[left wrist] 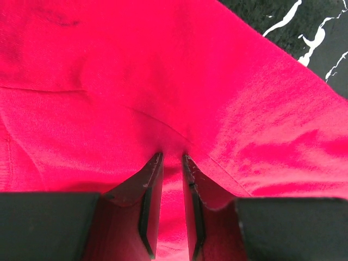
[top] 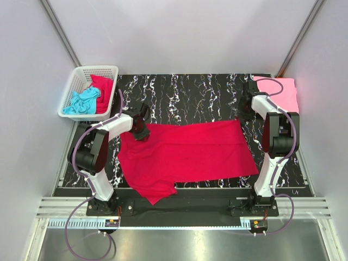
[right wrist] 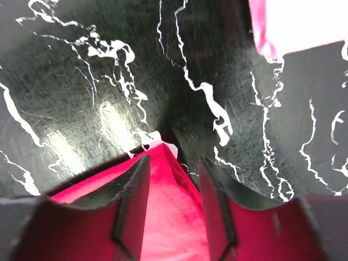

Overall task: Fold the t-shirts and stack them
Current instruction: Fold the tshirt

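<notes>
A crimson t-shirt (top: 190,152) lies spread on the black marbled table (top: 190,92), one sleeve hanging over the near edge. My left gripper (top: 142,130) is at its back left corner. In the left wrist view the gripper (left wrist: 172,156) is slightly open over the crimson fabric (left wrist: 163,81). My right gripper (top: 244,111) is at the shirt's back right corner. In the right wrist view it (right wrist: 174,158) is open, with the shirt's corner (right wrist: 163,206) lying between the jaws. A folded light pink t-shirt (top: 280,89) lies at the back right and shows in the right wrist view (right wrist: 293,24).
A white lattice basket (top: 69,92) stands at the back left, off the table's corner. It holds a turquoise shirt (top: 81,101) and a red shirt (top: 103,89). Grey walls close in on both sides and the back.
</notes>
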Controlling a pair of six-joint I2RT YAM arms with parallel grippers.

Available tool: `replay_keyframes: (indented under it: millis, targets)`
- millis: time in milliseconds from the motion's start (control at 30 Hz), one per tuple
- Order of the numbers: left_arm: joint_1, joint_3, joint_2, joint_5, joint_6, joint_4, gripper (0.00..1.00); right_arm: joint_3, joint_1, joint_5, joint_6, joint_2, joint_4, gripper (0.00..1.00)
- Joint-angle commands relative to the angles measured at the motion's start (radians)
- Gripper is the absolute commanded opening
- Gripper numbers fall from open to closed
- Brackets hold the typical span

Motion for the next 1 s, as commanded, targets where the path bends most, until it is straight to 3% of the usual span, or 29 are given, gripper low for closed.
replay_keyframes:
  millis: [0, 267, 400, 600, 967]
  targets:
    - [0.000, 0.042, -0.032, -0.029, 0.019, 0.004, 0.25, 0.048, 0.000, 0.035, 0.000, -0.058, 0.013, 0.49]
    - [-0.008, 0.025, -0.117, -0.049, 0.034, 0.011, 0.27, -0.035, 0.006, -0.097, 0.032, -0.200, 0.006, 0.50]
    - [-0.020, -0.006, -0.109, -0.059, 0.034, 0.008, 0.28, -0.142, 0.076, -0.126, 0.040, -0.224, 0.002, 0.50]
    - [-0.037, 0.005, -0.051, -0.072, 0.045, -0.020, 0.28, -0.247, 0.215, -0.126, 0.067, -0.196, 0.022, 0.51]
    - [-0.043, 0.163, 0.129, -0.130, 0.041, -0.147, 0.28, -0.259, 0.225, -0.175, 0.074, -0.109, 0.082, 0.52]
